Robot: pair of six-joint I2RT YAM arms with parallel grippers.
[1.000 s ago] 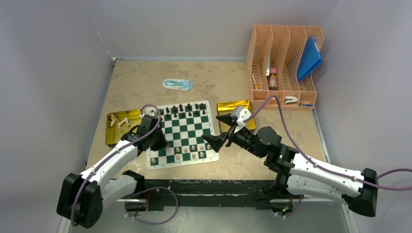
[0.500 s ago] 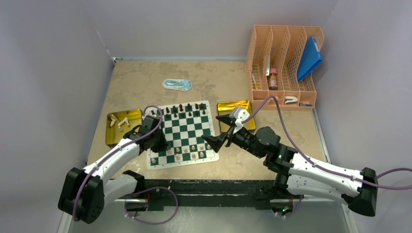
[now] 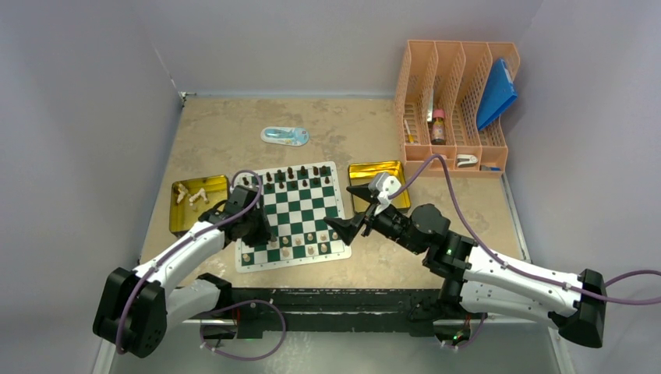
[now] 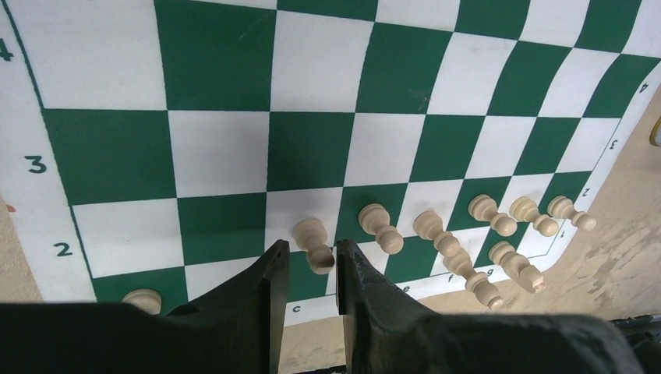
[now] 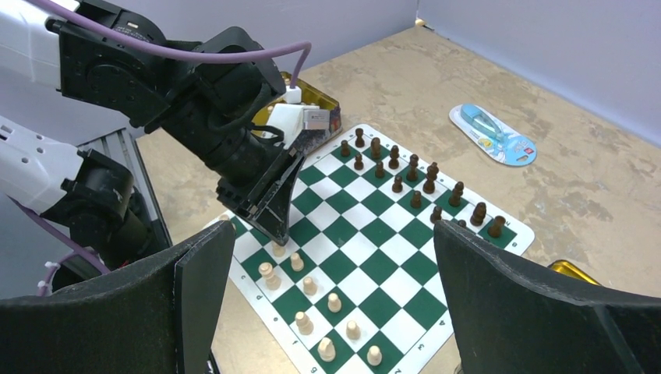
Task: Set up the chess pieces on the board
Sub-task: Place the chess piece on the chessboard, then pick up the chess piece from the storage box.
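**knightowl:** how's the setup looking from your end?

**me:** Getting there. The dark pieces (image 5: 400,183) stand in two rows along the far edge of the board (image 3: 300,210). They look close to complete, but they're too small for me to count for sure. The cream side is thinner. There's a line of pawns on rank 2 and a few pieces behind them on rank 1. More cream pieces (image 3: 192,193) are lying in the gold tray (image 3: 181,220) left of the board. I'd call it a bit over half done.

**knightowl:** and the arms?

**me:** The left gripper (image 4: 312,253) is down on rank 2 with its jaws a little apart on either side of a cream pawn (image 4: 314,243). The pawn is standing upright, so I read it as not pinched. The right gripper (image 5: 334,232) hangs spread wide by the board's right edge with nothing in it. My left wrist hides the near-left corner squares, and the second gold tray (image 3: 390,170) looks empty.
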